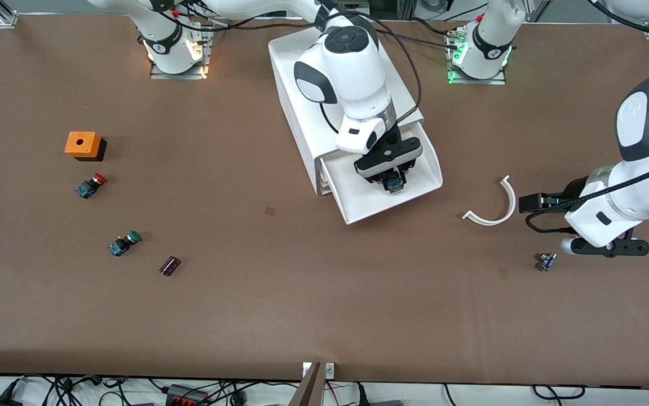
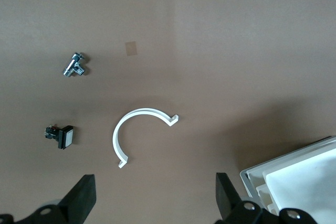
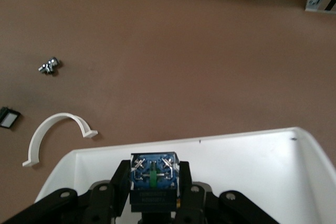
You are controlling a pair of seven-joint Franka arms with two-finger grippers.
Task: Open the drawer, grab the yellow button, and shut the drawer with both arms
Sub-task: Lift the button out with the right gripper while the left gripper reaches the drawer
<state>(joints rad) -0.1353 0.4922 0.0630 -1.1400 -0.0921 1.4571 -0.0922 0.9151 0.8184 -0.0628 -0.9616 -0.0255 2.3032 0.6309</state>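
The white cabinet point(image 1: 290, 84) stands at the table's middle, near the arms' bases, with one drawer point(image 1: 358, 206) pulled out toward the front camera. My right gripper point(image 1: 394, 181) is inside the open drawer, shut on a button point(image 1: 395, 184). In the right wrist view the button point(image 3: 153, 174) shows its blue body and metal terminals between the black fingers point(image 3: 118, 184); its cap is hidden. The drawer's white wall point(image 3: 252, 145) surrounds it. My left gripper point(image 1: 612, 248) is open and empty over the table at the left arm's end, its fingers point(image 2: 79, 198) wide apart.
A white curved clip point(image 1: 493, 206) lies between the drawer and my left gripper, with a metal fitting point(image 1: 547, 261) nearer the front camera. At the right arm's end lie an orange box point(image 1: 83, 144), a red-capped button point(image 1: 91, 185), a green-capped button point(image 1: 123, 243) and a small dark part point(image 1: 170, 265).
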